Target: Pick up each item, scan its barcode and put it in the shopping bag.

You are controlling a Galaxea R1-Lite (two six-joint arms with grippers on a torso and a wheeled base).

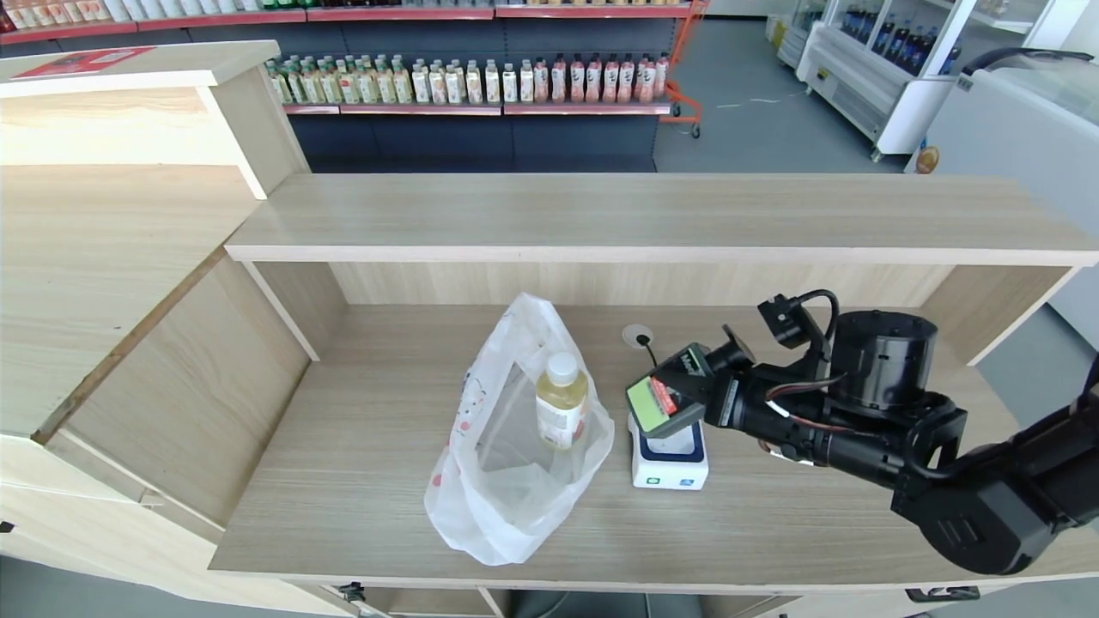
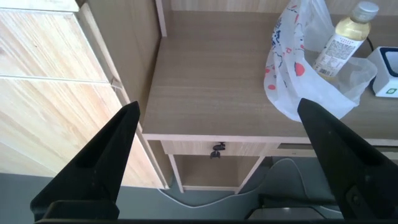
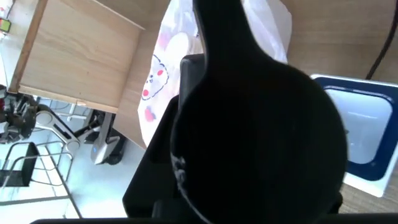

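Observation:
My right gripper (image 1: pixel 680 386) is shut on a small box (image 1: pixel 657 403) with a green face and a red stripe, held just above the white and blue scanner (image 1: pixel 670 462). In the right wrist view the scanner (image 3: pixel 359 134) lies behind a dark shape close to the camera. To the left of the scanner stands the white plastic shopping bag (image 1: pixel 494 489), and a bottle of yellow drink (image 1: pixel 561 410) stands upright inside it. My left gripper (image 2: pixel 217 106) hangs open and holds nothing, off the counter's front left corner, with the bag (image 2: pixel 289 81) and the bottle (image 2: pixel 344 37) beyond it.
The wooden counter (image 1: pixel 361 481) has a raised ledge (image 1: pixel 652 215) along its back and a taller wooden unit (image 1: pixel 103 283) on the left. A cable runs into a round grommet (image 1: pixel 637 335) behind the scanner. Store shelves and freezers stand farther back.

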